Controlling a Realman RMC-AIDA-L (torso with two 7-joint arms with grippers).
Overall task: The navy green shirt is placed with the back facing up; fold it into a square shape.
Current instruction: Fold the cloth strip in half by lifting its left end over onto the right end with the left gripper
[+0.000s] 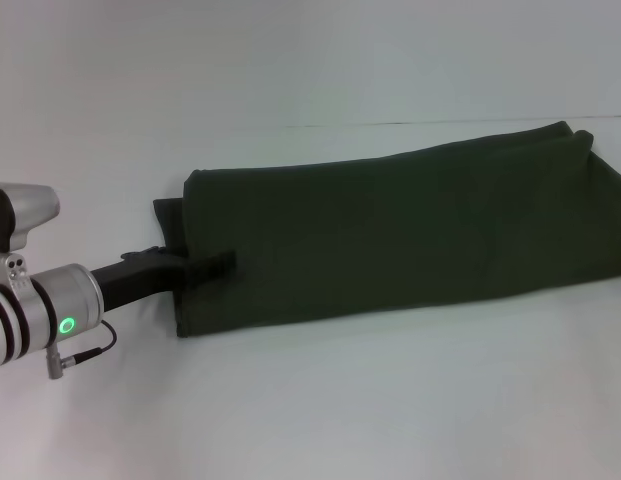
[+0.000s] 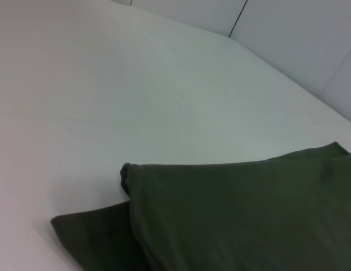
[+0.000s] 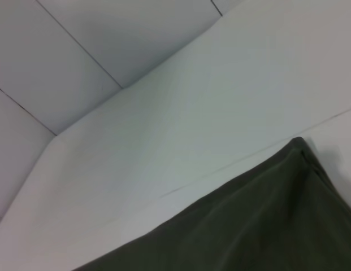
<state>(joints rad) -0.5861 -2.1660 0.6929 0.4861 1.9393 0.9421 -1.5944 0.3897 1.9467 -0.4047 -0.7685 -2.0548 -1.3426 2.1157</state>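
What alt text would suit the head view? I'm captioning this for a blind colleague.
A large dark olive-green shirt of soft fabric, folded into a long band, lies across a plain white table. From the left, the robot's silver and black left arm reaches to the band's left end, its black left gripper pinching the fabric edge; the right arm is out of view.

My left arm reaches in low from the left, silver wrist with its green light lit. My left pincer (image 1: 205,265) lies nearly level, one black finger showing on top. My right arm is out of sight.
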